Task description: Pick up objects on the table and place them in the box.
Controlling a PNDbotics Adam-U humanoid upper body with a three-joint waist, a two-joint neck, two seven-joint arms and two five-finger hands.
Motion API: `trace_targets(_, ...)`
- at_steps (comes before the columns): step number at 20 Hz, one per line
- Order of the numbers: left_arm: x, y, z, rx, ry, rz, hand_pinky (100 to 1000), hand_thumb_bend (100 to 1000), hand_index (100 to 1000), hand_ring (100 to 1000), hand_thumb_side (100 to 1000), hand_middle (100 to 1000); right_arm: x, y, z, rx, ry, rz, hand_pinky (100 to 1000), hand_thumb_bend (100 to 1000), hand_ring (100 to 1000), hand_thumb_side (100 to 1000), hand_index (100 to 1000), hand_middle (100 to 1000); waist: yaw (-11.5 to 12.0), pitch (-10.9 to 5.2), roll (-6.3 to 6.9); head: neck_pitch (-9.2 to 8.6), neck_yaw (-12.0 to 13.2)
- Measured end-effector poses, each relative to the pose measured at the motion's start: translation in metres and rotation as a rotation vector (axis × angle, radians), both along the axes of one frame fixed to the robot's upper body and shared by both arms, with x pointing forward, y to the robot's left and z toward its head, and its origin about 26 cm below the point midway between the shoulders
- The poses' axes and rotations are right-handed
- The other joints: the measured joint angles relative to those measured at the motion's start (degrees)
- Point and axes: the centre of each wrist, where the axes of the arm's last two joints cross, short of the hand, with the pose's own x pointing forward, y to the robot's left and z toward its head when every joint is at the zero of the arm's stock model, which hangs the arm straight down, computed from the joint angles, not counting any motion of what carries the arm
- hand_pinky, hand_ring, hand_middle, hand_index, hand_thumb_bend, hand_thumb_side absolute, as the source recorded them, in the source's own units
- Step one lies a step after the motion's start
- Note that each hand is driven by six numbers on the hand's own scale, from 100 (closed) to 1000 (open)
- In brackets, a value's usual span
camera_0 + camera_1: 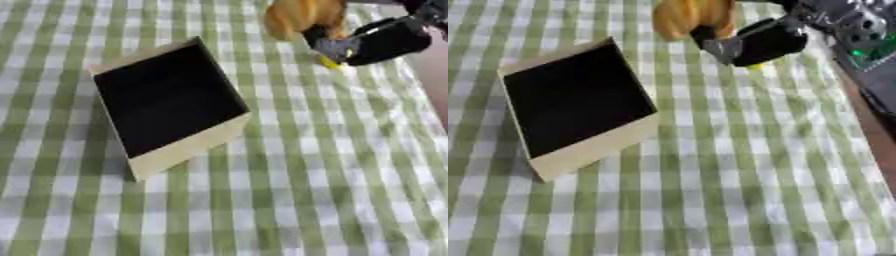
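An open box [166, 100] with a black inside and pale cardboard walls stands left of centre on the green and white checked cloth. At the top right my right hand [372, 40] comes in, black with a grey part at the fingers. A rounded orange object [297, 17] sits at the fingers, and a dark finger [703, 33] lies across its lower edge. It looks held, just beyond the box's far right corner. A small yellow bit [329, 62] shows under the hand. My left hand is out of sight.
The checked cloth [306, 190] covers the table in front of and to the right of the box. The table's right edge [866, 125] runs down the right side. My right arm, grey with a green light [868, 50], reaches in over it.
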Motion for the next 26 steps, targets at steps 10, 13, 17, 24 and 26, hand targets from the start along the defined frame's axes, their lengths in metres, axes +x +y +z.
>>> trace_targets(10,0.007,-0.017,0.04,-0.034,-0.219,-0.152,767,100,855,734,612,780,0.046,0.035,-0.013,-0.033,0.028,-0.092,869,100,737,144,660,523,7.2,-0.13,-1.19,-0.04,-4.4)
trace_targets(13,0.007,-0.02,0.044,-0.031,-0.233,-0.182,769,100,855,733,629,782,0.067,0.041,-0.031,-0.065,0.039,-0.134,867,100,741,168,661,531,7.8,0.4,-1.34,-0.11,-5.1)
trace_targets(17,0.007,-0.019,0.042,-0.02,-0.224,-0.19,770,100,854,731,648,784,0.084,0.049,-0.056,-0.106,0.027,-0.173,865,144,746,191,664,539,7.5,0.92,-1.35,-0.36,-5.2)
trace_targets(24,0.007,-0.017,0.037,-0.007,-0.195,-0.184,771,100,854,730,653,786,0.09,0.055,-0.08,-0.148,-0.017,-0.204,861,195,751,227,665,549,6.0,1.08,-0.99,-0.5,-4.1)
trace_targets(26,0.007,-0.017,0.037,-0.004,-0.189,-0.183,771,100,854,730,653,786,0.09,0.056,-0.085,-0.16,-0.021,-0.205,860,206,754,248,668,555,5.6,1.08,-0.9,-0.5,-3.9)
